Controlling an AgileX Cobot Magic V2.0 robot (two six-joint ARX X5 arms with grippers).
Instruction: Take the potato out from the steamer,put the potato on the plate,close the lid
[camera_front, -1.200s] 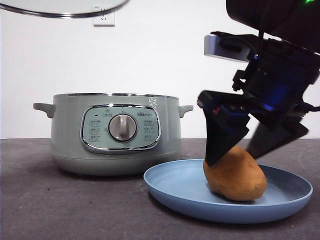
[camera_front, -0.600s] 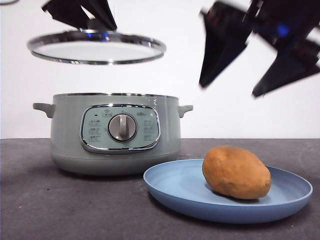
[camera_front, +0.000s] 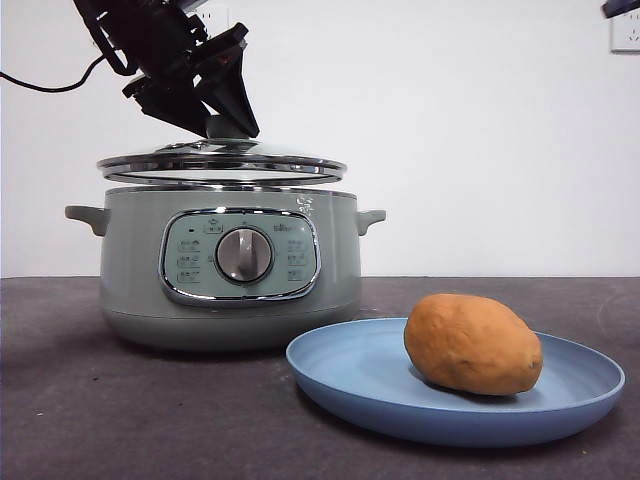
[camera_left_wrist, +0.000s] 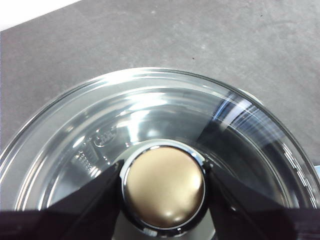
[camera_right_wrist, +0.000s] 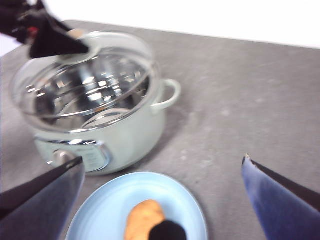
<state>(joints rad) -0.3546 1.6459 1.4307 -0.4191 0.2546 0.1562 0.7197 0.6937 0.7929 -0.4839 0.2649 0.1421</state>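
The orange-brown potato (camera_front: 472, 344) lies on the light-blue plate (camera_front: 350, 385), to the right of the sage-green steamer (camera_front: 230, 265). My left gripper (camera_front: 215, 125) is shut on the lid's knob (camera_left_wrist: 164, 186) and holds the glass lid (camera_front: 222, 165) just above the steamer's rim, nearly level. In the left wrist view the jaws press both sides of the knob. My right gripper (camera_right_wrist: 162, 172) is open and empty, high above the table; its view shows the potato (camera_right_wrist: 144, 219), the plate (camera_right_wrist: 107, 205), the steamer (camera_right_wrist: 130, 132) and the lid (camera_right_wrist: 90, 80).
The dark grey table (camera_front: 120, 420) stretches in front of the steamer and plate. A white wall stands behind. A black tip (camera_front: 620, 8) shows at the top right corner of the front view.
The left gripper has lowered the lid from high up to just above the steamer's rim. The right gripper let go of the potato, rose and left the front view.
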